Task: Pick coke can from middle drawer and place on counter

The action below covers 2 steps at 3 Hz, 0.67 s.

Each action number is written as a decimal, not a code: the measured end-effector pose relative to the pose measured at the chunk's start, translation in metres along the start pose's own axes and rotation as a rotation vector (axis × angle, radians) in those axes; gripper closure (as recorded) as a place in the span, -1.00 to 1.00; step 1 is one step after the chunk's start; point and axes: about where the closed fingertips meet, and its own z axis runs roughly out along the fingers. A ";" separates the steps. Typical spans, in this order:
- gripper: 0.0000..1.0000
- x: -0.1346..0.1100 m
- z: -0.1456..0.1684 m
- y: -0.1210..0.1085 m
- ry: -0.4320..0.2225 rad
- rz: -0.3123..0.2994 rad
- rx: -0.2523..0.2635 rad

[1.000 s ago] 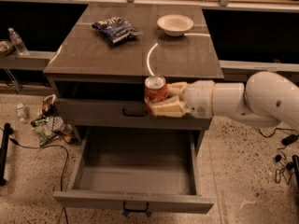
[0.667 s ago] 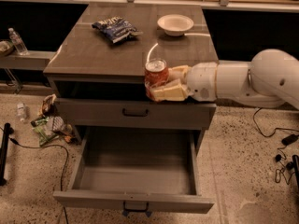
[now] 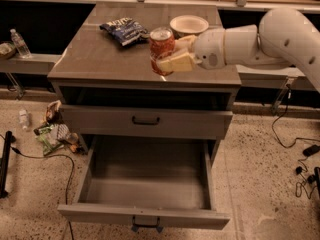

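Observation:
The red coke can [image 3: 161, 43] with a silver top is held upright in my gripper [image 3: 172, 54], whose cream-coloured fingers [image 3: 176, 62] are shut around its right side. It hangs just above the front part of the glossy grey-brown counter [image 3: 100, 59]. My white arm reaches in from the right. The middle drawer [image 3: 145, 184] stands pulled out below, its deep grey box empty, with a small dark handle on its front panel.
A dark blue chip bag [image 3: 124, 30] and a white bowl [image 3: 188, 25] sit at the back of the counter. A shut drawer front with a black handle [image 3: 145, 120] is above the open drawer. Litter [image 3: 52, 131] and cables lie on the speckled floor.
My gripper has lifted the coke can from in front of the cabinet's upper edge up and over the counter's front part.

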 end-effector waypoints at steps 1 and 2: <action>1.00 -0.017 0.018 -0.042 -0.004 -0.021 0.006; 0.76 -0.012 0.040 -0.068 0.002 -0.002 0.009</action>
